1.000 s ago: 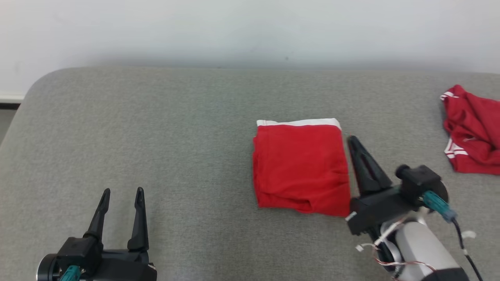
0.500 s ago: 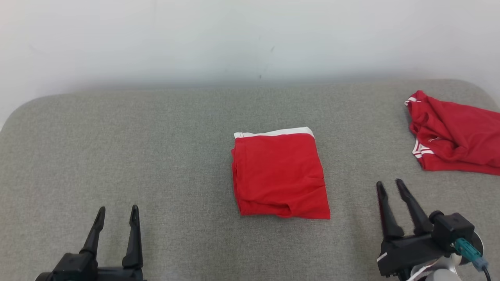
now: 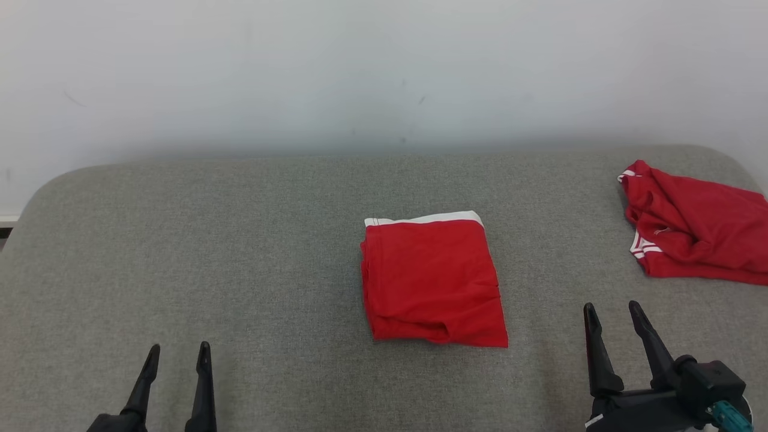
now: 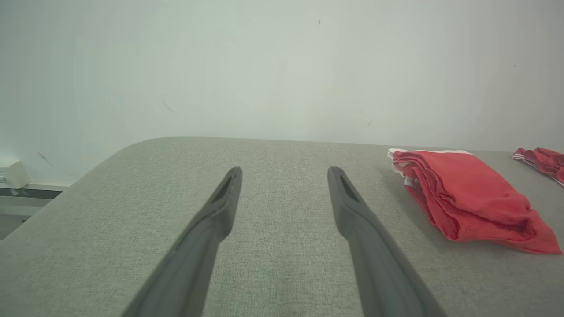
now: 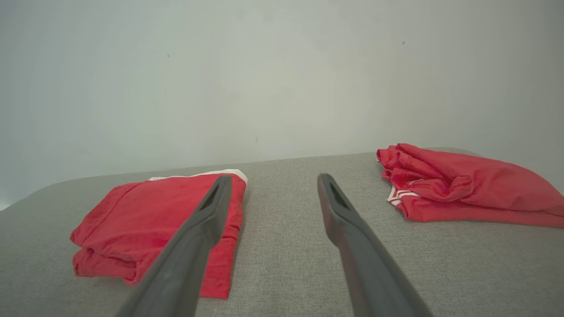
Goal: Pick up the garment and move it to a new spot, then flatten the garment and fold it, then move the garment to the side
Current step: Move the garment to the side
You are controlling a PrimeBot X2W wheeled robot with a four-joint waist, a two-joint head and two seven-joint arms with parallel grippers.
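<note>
Grey fabric counter (image 3: pixel 180 240) beneath my rig. Lower left: my left gripper (image 3: pixel 180 346), jaws wide apart, holding nothing. Centre: garment (image 3: pixel 432 279), red, folded, lying flat and untouched. Lower right: my right gripper (image 3: pixel 612 305), jaws apart, empty. Far right: crumpled red cloth (image 3: pixel 696 228).

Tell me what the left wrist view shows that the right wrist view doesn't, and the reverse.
Left wrist view, not the right: the left gripper, jaws open, and a small pale box at that view's left edge. Right wrist view, not the left: the right gripper, jaws open, one finger overlapping the folded red garment in the picture. Both: that folded garment lying free, the crumpled red garment, the grey padded surface, the white wall.
</note>
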